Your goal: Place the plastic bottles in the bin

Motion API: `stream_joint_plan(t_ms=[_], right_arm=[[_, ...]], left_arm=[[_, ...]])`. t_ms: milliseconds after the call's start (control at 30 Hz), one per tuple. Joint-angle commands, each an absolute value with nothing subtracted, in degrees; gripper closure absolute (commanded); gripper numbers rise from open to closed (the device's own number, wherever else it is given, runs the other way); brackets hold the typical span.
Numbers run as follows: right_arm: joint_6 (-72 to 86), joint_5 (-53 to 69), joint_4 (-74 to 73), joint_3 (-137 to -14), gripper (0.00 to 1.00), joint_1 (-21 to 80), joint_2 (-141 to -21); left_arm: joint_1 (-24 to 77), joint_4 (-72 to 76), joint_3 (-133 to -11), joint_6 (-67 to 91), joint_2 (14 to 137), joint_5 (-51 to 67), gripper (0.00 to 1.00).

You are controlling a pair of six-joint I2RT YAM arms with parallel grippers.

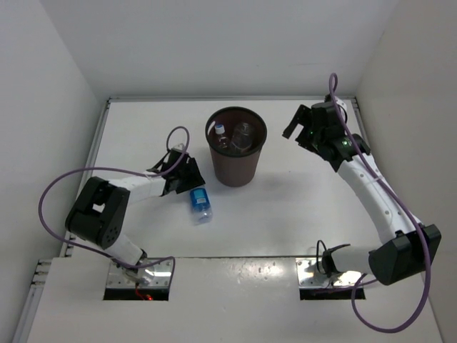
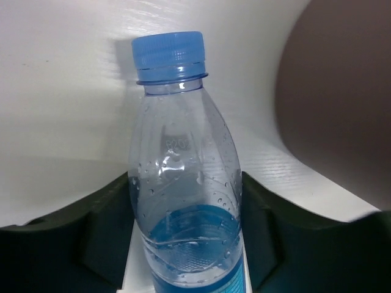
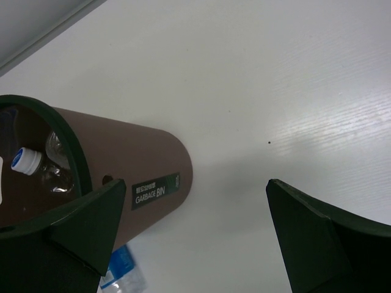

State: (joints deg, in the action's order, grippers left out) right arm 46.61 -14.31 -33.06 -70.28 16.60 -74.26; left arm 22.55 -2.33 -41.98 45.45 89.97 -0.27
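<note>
We see the blue-capped bottle [image 1: 201,203] lying on the table [image 1: 300,207] near the foot of the bin [image 1: 235,168], on its left. The bottle's body lies between the jaws of the left gripper [image 1: 187,179]. The jaws sit right at its sides, perhaps touching, and we cannot tell whether they squeeze it. Inside the bin are a capped bottle [image 1: 220,133] and a plain clear bottle [image 1: 244,136]. The right gripper [image 1: 303,127] hangs to the bin's right, jaws spread wide, holding nothing.
</note>
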Motion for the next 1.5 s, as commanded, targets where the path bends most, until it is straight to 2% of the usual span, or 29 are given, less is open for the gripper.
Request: stream_joint_plan(t_ms=[0, 133, 333, 533, 733, 833, 867, 933, 967, 1067, 1167, 1367, 1467], right_arm=[[47.37, -13.27, -31.73, -69.96, 0.01, 16.08, -73.39], [47.37, -12.66, -31.73, -69.96, 0.01, 15.56, -73.39], [47.37, -12.13, -31.73, -69.96, 0.01, 15.03, -73.39], [47.37, -11.51, -31.73, -69.43, 0.01, 13.97, -73.39], [47.37, -10.99, -32.26, -69.43, 0.01, 13.45, -72.34], [47.37, -10.99, -32.26, -69.43, 0.01, 12.92, -72.33], [47.37, -10.46, -32.26, -69.43, 0.01, 12.92, -72.33], [47.37, -10.46, -32.78, -68.91, 0.01, 12.40, -71.81], [47.37, -10.46, -32.78, -68.91, 0.01, 12.39, -71.81], [47.37, -9.93, -32.78, -68.91, 0.01, 11.87, -71.81], [47.37, -8.79, -32.26, -68.38, 0.01, 11.87, -72.42], [47.37, -6.42, -31.03, -68.38, 0.01, 11.34, -73.65], [47.37, -4.93, -30.50, -67.85, 0.01, 10.81, -74.18]], left_arm=[[22.68, -4.39, -40.43, 45.70, 88.95, -2.28, 0.40], [22.68, -6.49, -42.53, 45.18, 88.95, -4.56, 0.59], [20.75, -13.61, -49.29, 42.55, 87.37, -15.87, 0.69], [16.80, -16.17, -56.77, 39.73, 85.79, -23.81, 0.71], [8.46, -15.56, -73.10, 40.25, 88.50, -27.51, 0.71], [7.30, -12.76, -84.70, 40.25, 92.01, -23.57, 0.70], [7.29, -11.70, -89.69, 40.25, 92.80, -18.68, 0.69], [7.29, -6.98, -93.85, 40.78, 94.91, -10.94, 0.69], [7.29, -5.12, -95.35, 41.48, 95.53, -3.07, 0.69], [11.58, -1.60, -99.75, 40.88, 96.76, 2.18, 0.69], [16.67, -0.97, -99.06, 37.71, 95.72, 4.91, 0.67], [28.09, 0.26, -89.75, 34.90, 89.92, 4.92, 0.67], [30.06, 1.39, -83.60, 35.68, 88.07, 3.08, 0.67]])
